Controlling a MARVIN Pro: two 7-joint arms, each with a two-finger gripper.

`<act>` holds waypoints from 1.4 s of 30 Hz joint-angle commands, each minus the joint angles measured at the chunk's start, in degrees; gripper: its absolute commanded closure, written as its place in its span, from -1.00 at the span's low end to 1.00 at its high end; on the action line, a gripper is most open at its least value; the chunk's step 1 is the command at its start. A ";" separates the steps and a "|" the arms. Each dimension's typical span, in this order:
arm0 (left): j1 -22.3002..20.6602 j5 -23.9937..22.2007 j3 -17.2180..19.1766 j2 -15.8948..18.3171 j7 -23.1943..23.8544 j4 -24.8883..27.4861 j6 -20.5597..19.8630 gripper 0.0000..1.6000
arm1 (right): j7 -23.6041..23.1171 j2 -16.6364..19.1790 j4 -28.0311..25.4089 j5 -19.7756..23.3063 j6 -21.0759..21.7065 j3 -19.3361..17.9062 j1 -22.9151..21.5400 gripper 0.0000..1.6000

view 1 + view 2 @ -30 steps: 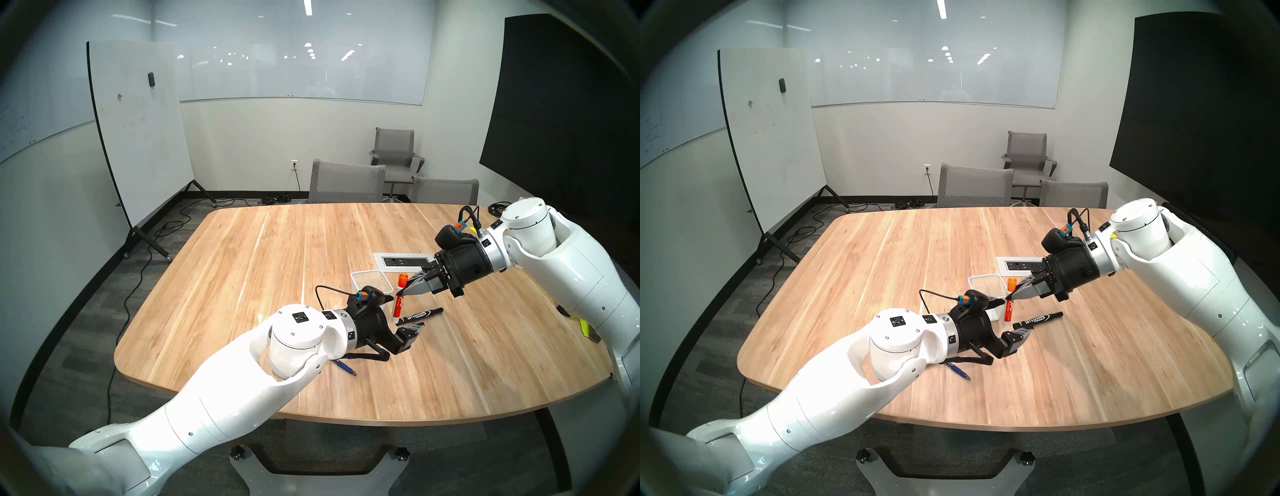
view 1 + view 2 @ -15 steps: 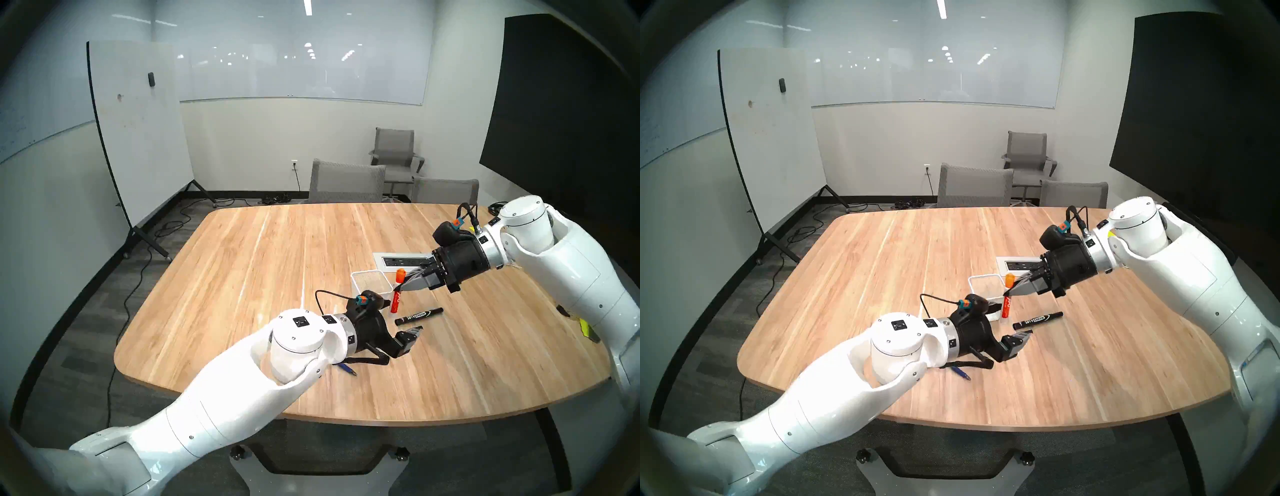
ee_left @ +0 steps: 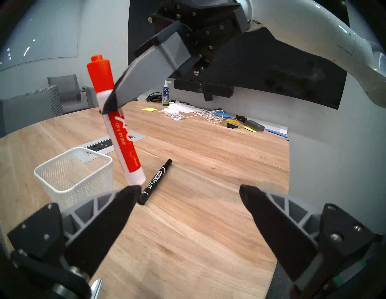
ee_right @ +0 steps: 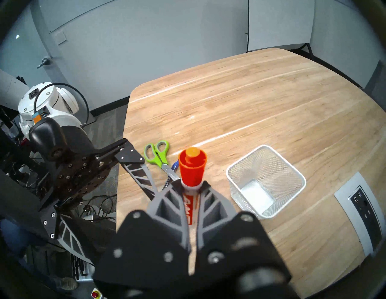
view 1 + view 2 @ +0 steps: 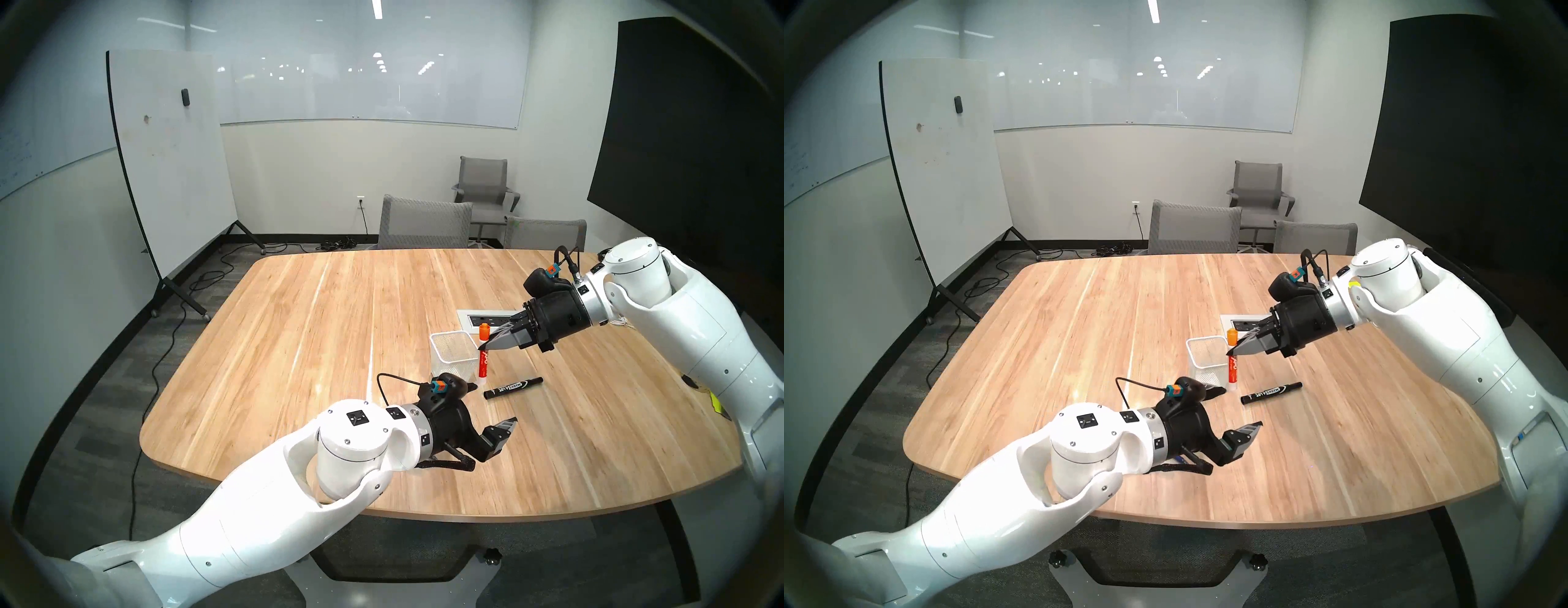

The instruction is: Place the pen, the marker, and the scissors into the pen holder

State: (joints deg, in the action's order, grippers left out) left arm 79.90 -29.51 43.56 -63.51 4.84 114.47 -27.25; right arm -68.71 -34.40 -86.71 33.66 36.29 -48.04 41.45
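Left gripper (image 3: 189,195) hangs empty, jaws wide apart, low over the desk (image 5: 322,322), arm stretched fwd, wrist roughly level. Scissors (image 4: 159,155) and pen (image 4: 174,167) lie by it at the near edge, touching, pen partly under the blades. Pen holder (image 5: 453,354) sits mid-desk, empty. Just right of it we've got the red marker (image 3: 120,133) clamped in the right gripper (image 5: 483,346), pinched below the cap, near upright, off the desk. Prob light, stiff, slick plastic, so it could pivot; we'd grip mid-barrel. Black marker (image 5: 513,387) lies flat nearby. Right arm reaches in, angled down.
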 commanded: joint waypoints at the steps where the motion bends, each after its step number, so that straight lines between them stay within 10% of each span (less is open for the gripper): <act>1: 4.48 -0.07 1.22 3.04 -3.74 7.34 -1.43 -1.00 | -0.30 -1.51 -0.16 0.16 0.30 -0.40 -1.70 1.00; 42: 12.42 -1.68 6.26 9.95 -12.77 10.55 1.17 -1.00 | 9.24 -5.70 0.61 1.05 2.63 -3.03 0.61 1.00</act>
State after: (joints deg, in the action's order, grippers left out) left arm 92.30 -31.24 49.21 -53.46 -7.97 123.68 -27.61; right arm -61.48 -39.54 -85.65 33.96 39.00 -49.63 41.78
